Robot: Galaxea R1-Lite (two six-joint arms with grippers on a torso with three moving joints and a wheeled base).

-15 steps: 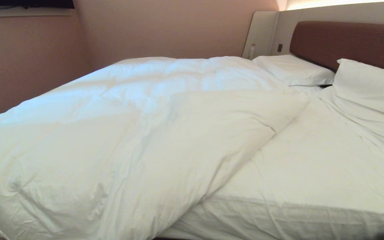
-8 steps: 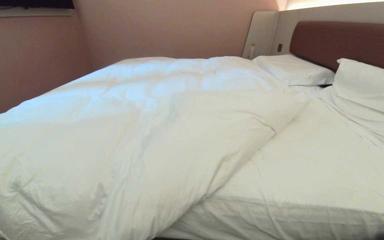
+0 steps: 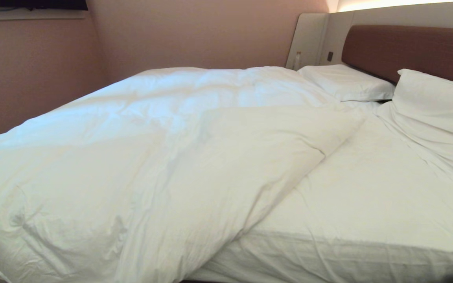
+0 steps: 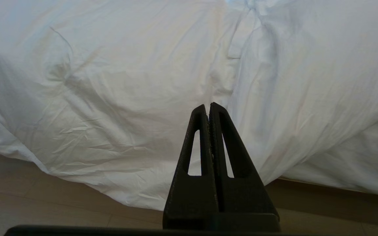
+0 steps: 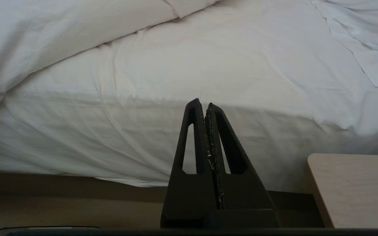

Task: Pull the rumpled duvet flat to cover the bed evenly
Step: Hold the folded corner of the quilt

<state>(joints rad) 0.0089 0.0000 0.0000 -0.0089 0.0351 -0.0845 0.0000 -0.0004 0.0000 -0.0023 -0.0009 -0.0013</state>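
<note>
Work not begun. The duvet [image 3: 140, 157] lies bunched over the bed's [image 3: 368, 204] left part, sheet bare on the right. Left claw [image 4: 207, 105] and right claw [image 5: 204, 102] closed, empty, short of the bedside.

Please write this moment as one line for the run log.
duvet: bunched left, sheet bare right | left gripper: shut, off duvet | right gripper: shut, facing bed side

I see my left gripper [image 4: 209, 106] as two matte black wedge fingers, each with a long slot cut through. My right gripper [image 5: 204, 104] matches it, though pale flecks speckle its inner pad edges.
</note>
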